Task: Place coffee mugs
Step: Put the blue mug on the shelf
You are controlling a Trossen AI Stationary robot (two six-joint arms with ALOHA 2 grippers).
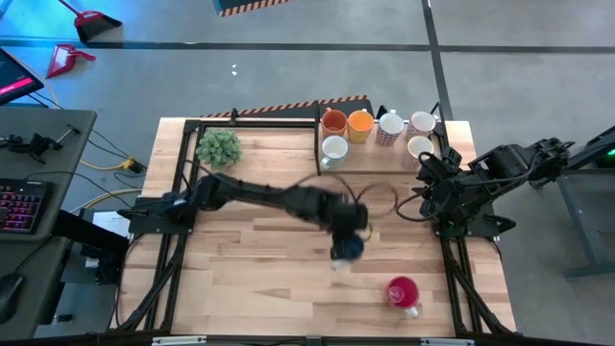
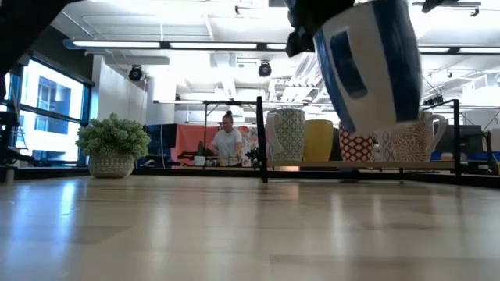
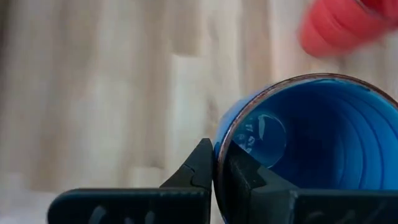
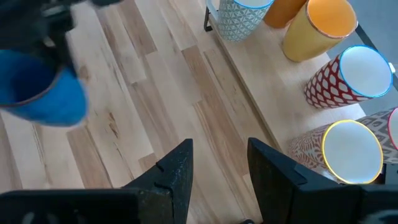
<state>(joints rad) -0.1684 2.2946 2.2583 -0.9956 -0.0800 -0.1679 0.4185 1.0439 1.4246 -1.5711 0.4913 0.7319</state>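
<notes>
The left gripper (image 3: 214, 180) pinches the glossy blue mug's (image 3: 311, 143) round rim, seemingly lifted above the wooden table (image 1: 259, 279).

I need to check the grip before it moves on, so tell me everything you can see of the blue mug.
The blue mug is a glossy ceramic cup, blue inside and out, with a white band on its side in the low view and a dark rim. It is empty. The left gripper is shut on its rim, one finger inside and one outside. It hangs tilted above the table, touching nothing else, near the table's middle, apart from the red mug. Its handle cannot be made out.
</notes>
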